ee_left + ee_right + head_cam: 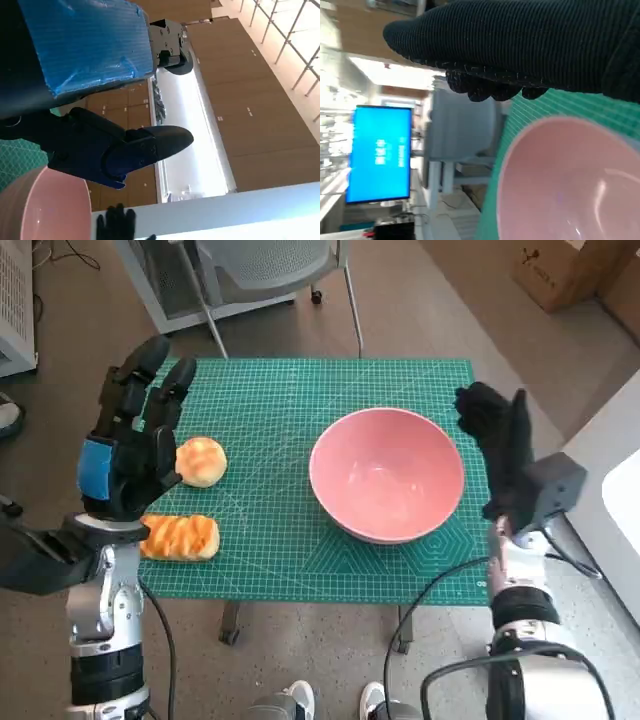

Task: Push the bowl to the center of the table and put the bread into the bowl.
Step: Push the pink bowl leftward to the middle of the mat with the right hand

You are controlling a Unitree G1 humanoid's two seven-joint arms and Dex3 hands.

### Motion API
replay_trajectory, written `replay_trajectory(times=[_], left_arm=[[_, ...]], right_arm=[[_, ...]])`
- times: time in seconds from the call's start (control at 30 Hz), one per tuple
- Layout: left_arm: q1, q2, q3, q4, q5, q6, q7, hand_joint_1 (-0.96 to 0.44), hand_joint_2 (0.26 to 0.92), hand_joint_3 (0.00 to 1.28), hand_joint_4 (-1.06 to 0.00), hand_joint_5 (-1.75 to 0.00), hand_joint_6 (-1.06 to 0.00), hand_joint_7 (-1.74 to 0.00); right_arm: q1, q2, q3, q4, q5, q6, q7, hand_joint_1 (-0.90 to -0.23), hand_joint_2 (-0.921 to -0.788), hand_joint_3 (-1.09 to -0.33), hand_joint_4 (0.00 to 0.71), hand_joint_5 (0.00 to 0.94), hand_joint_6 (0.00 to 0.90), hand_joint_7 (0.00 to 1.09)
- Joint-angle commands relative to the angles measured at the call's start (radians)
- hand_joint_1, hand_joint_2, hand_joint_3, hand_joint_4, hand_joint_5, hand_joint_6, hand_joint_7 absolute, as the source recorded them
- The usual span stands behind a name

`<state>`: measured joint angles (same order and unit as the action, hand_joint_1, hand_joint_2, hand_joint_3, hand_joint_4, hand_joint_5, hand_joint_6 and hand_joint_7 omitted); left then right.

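We see the pink bowl (387, 474) standing right of the middle of the counter (280, 410) on a green cutting mat (nothing lies in it). The round bread (201, 460) and a twisted loaf (180, 537) lie at the mat's left side. Our left hand (130, 445) hovers beside them, fingers spread, holding nothing. Our right hand (497, 435) stands just beside the bowl's right rim, empty too. A chair (265, 265) stands beyond the counter.

pink bowl (387, 474): upright, empty, right of centre | round bun (201, 460), twisted loaf (180, 537): left
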<state>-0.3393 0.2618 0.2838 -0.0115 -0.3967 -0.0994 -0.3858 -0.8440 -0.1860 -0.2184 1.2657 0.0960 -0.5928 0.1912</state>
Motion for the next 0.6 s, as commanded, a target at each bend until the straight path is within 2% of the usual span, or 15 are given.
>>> replay_trajectory(times=[0.03, 0.27, 0.6], left_arm=[[0.02, 0.011, 0.006, -0.027, 0.0, 0.001, 0.007, -0.73, 0.921, 0.63, 0.0, -0.32, 0.0, -0.57], [0.039, 0.011, 0.01, -0.051, -0.003, 0.004, 0.018, -0.73, 0.921, 0.62, 0.0, -0.31, 0.0, -0.57], [0.054, 0.005, 0.011, -0.044, 0.011, -0.02, 0.031, -0.71, 0.921, 0.61, -0.01, -0.3, 0.0, -0.59]], right_arm=[[0.013, 0.026, 0.002, 0.032, -0.013, 0.061, -0.012, -0.51, -0.921, -0.686, 0.214, 0.004, 0.323, 0.0], [0.004, 0.059, -0.01, 0.04, -0.002, 0.117, 0.002, -0.521, -0.921, -0.663, 0.223, 0.007, 0.326, 0.0], [-0.028, 0.133, -0.036, 0.032, 0.031, 0.157, 0.039, -0.547, -0.921, -0.663, 0.22, 0.003, 0.314, 0.0]])
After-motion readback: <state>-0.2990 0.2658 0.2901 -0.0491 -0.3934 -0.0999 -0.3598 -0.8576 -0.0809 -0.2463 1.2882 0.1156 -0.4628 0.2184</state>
